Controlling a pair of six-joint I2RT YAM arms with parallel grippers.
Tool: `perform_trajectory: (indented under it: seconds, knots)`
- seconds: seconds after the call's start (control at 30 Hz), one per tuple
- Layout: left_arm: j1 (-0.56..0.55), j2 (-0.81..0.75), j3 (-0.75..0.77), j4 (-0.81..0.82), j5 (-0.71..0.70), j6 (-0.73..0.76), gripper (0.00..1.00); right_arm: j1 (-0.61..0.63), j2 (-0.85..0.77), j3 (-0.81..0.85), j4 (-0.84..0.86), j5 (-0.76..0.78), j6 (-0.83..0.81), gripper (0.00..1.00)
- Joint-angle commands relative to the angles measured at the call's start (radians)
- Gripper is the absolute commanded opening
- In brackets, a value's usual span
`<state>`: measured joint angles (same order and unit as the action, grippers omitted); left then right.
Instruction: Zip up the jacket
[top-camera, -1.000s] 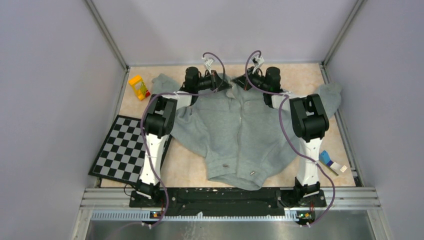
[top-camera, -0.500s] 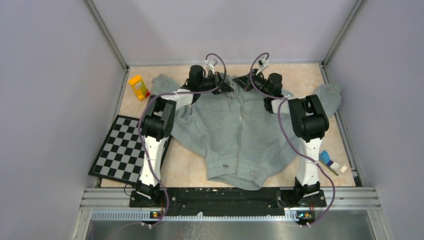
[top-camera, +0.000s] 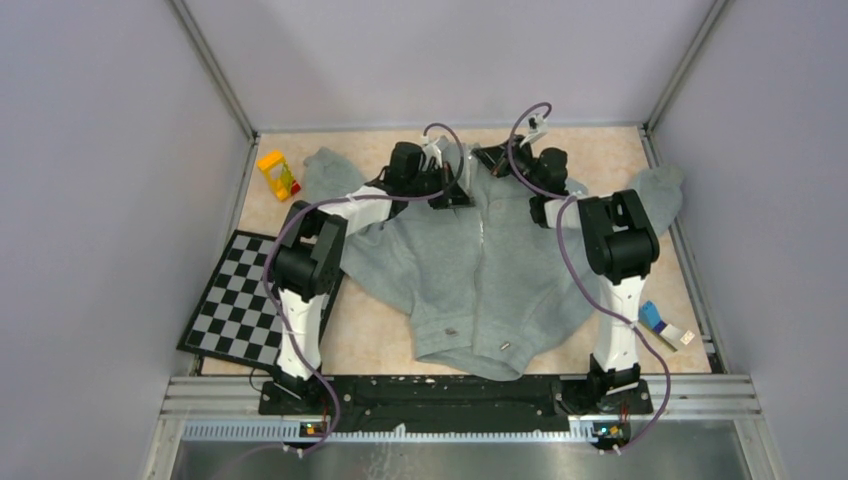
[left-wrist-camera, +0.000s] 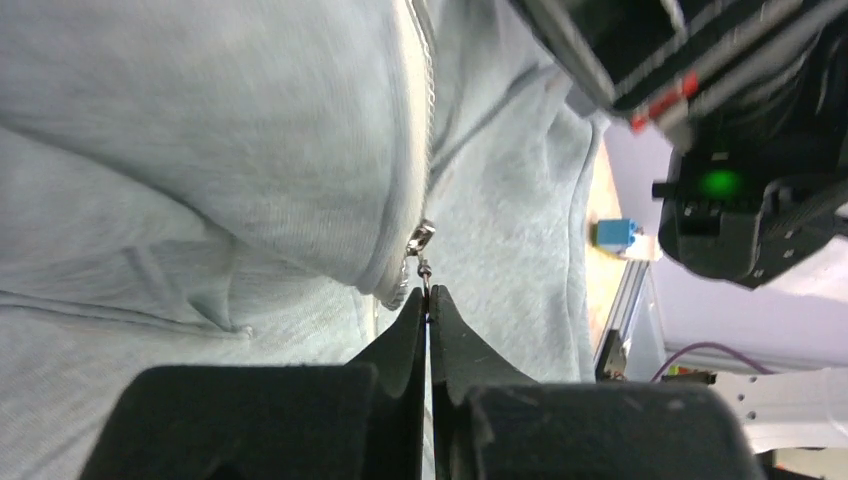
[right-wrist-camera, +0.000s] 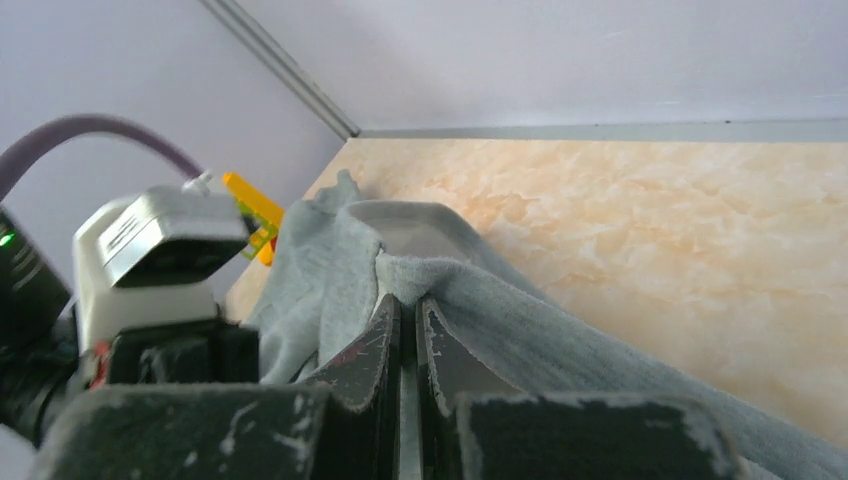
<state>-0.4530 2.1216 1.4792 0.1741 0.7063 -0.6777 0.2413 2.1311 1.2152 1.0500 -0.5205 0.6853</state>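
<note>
Grey fleece jacket (top-camera: 480, 280) lies front-up and spread on the tan surface (top-camera: 375, 340), hem toward the arm bases and collar toward the far wall. One sleeve reaches the far-left corner; the other is bunched at the right edge. Two small metal fittings (top-camera: 505, 345) show near the hem. Both arms reach over the garment to the collar area. Left gripper (left-wrist-camera: 428, 296): jaws pinched fully together, with the thin metal zipper pull (left-wrist-camera: 424, 262) caught between the tips. The slider sits just past them at the edge of the fabric fold, and the zipper (left-wrist-camera: 428, 120) teeth run away from it across the chest. How far the front is closed cannot be told from these views. Right gripper (right-wrist-camera: 408, 305): jaws closed tight on a fold of the collar edge, with grey cloth rising out of the tips and draping to either side. The two grippers are close together at the neckline. A checkerboard (top-camera: 245, 295) lies left of the jacket, partly under the left arm. A yellow toy block (top-camera: 277, 174) is at far left, near the sleeve. A small blue-and-white object (top-camera: 655, 318) is at near right, apart from the jacket.
</note>
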Motion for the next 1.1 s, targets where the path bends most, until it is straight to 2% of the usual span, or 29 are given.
perform_trajectory:
  seconds: [0.0, 0.23, 0.5, 0.63, 0.73, 0.8, 0.9, 0.93, 1.07]
  knots:
    - [-0.068, -0.105, -0.102, -0.169, 0.004, 0.082, 0.0, -0.036, -0.071, 0.034, 0.123, 0.148, 0.033, 0.0]
    - [-0.154, -0.269, -0.347, -0.169, -0.078, 0.045, 0.0, -0.039, -0.036, 0.111, 0.049, 0.247, 0.001, 0.0]
    - [-0.279, -0.495, -0.617, -0.229, -0.144, -0.068, 0.0, -0.043, -0.004, 0.141, 0.01, 0.254, -0.046, 0.0]
    - [-0.311, -0.579, -0.666, -0.216, -0.13, -0.099, 0.0, -0.044, 0.001, 0.13, 0.024, 0.237, -0.05, 0.0]
    - [-0.295, -0.591, -0.616, -0.182, -0.089, -0.045, 0.0, -0.044, -0.006, 0.117, 0.022, 0.2, -0.065, 0.0]
    - [-0.262, -0.563, -0.549, -0.152, -0.09, -0.02, 0.17, -0.044, -0.012, 0.106, 0.029, 0.179, -0.07, 0.0]
    - [-0.203, -0.498, -0.449, -0.084, -0.141, 0.003, 0.57, -0.045, -0.025, 0.082, 0.035, 0.17, -0.074, 0.0]
    - [-0.191, -0.47, -0.413, -0.086, -0.194, 0.012, 0.64, -0.045, -0.03, 0.076, 0.036, 0.17, -0.072, 0.0]
    - [-0.182, -0.338, -0.243, -0.115, -0.414, 0.09, 0.75, -0.045, -0.038, 0.058, 0.036, 0.163, -0.05, 0.0]
